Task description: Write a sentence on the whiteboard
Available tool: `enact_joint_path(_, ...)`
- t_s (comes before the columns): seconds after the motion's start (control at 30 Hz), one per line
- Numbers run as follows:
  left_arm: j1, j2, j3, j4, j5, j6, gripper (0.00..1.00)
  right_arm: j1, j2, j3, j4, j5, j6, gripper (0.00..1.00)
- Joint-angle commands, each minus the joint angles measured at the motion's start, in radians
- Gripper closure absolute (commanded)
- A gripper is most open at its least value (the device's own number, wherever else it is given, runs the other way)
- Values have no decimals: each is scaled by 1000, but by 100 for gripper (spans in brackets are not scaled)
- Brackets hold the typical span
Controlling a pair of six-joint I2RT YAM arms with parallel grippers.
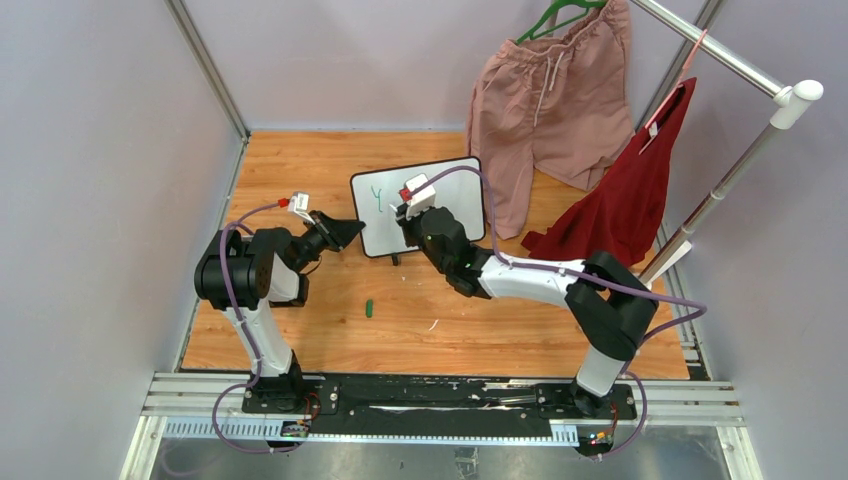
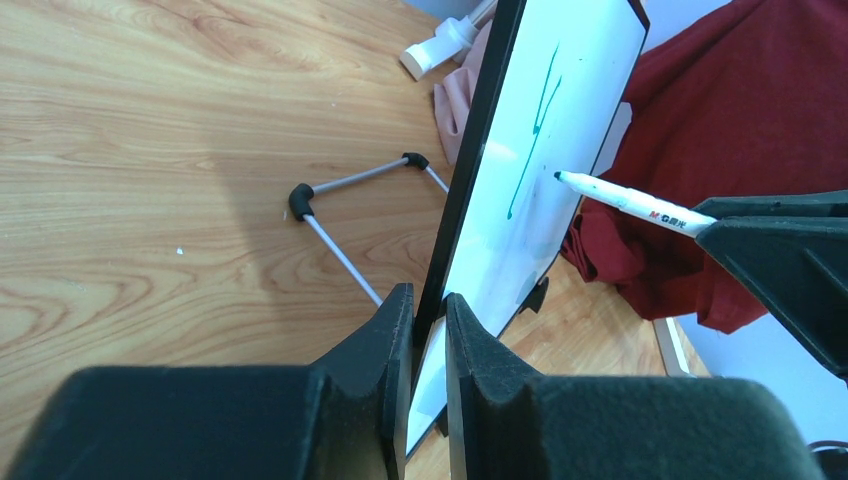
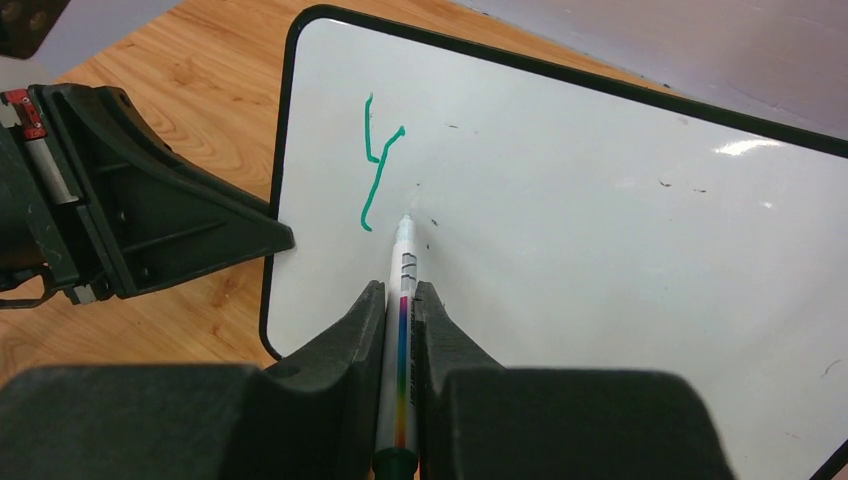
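Note:
The whiteboard [image 1: 375, 232] stands tilted on the wooden table, with its wire stand [image 2: 340, 200] behind it. Of the sentence, only a green "Y" [image 1: 378, 198] shows, near the board's upper left; it also shows in the right wrist view [image 3: 378, 170] and the left wrist view [image 2: 535, 130]. My left gripper [image 1: 352, 232] [image 2: 428, 310] is shut on the board's left edge. My right gripper [image 1: 412, 218] [image 3: 400, 295] is shut on a white marker [image 3: 405, 250] [image 2: 630, 203]. The marker's tip is at the board surface just right of the "Y".
A small green marker cap [image 1: 370, 308] lies on the table in front of the board. Pink shorts [image 1: 545, 100] and a red garment [image 1: 625, 190] hang from a metal rack [image 1: 740, 160] at the back right, close behind the board.

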Motion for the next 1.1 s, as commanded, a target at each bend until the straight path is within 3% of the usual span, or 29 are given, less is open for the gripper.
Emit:
enact_joint_path(0.0,-3,5,-14,41,-22,27,100,-12,19,50,43,35,-22,100)
enact_joint_path(1.07,-3,7,-14,40,-25,23,100,-20,78,101,-19,19,-3,100)
